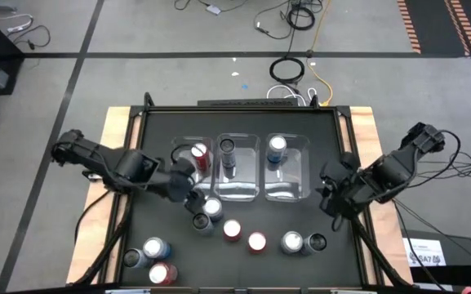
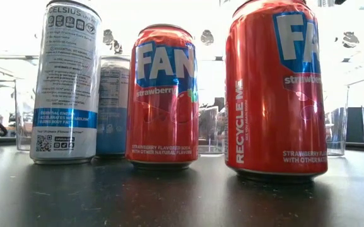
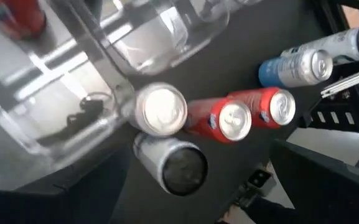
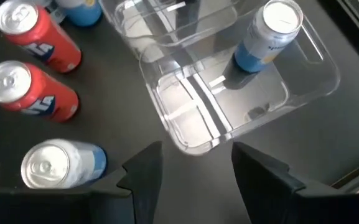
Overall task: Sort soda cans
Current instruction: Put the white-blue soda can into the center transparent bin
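Three clear rectangular plastic bins [image 1: 288, 189] each hold one cylindrical metal soda can [image 1: 277, 148]; the other cans [image 1: 233, 230] stand loose on the black table [image 1: 317, 135]. Left gripper [image 1: 193, 196] spread, empty, above two loose cans. Right gripper [image 4: 195, 171] parted, empty, beside the right bin.

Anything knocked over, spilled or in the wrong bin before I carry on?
Nothing stands out. Each clear bin holds one upright can: red, dark, blue. The loose cans stand upright on the table, with no spill visible.
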{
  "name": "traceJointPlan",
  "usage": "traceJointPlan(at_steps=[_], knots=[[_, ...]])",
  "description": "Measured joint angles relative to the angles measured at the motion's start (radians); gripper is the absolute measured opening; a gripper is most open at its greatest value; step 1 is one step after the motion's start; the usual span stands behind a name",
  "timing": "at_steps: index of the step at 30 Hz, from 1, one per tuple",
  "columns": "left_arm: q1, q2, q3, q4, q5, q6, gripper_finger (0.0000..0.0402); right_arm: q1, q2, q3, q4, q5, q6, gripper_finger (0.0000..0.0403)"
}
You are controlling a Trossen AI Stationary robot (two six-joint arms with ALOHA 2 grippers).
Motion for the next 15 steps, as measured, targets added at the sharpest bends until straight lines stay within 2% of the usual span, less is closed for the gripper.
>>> traceJointPlan(at_steps=[9,15], knots=[[-0.119,0.144,0.000,0.053,0.011,-0.252,0.0393,0.076,0.000,-0.009,0.001,0.052,0.022,0.0185],[-0.144,0.224,0.000,0.066,0.045,-0.304,0.0393,0.104,0.000,-0.009,0.001,0.057,0.018,0.0185]])
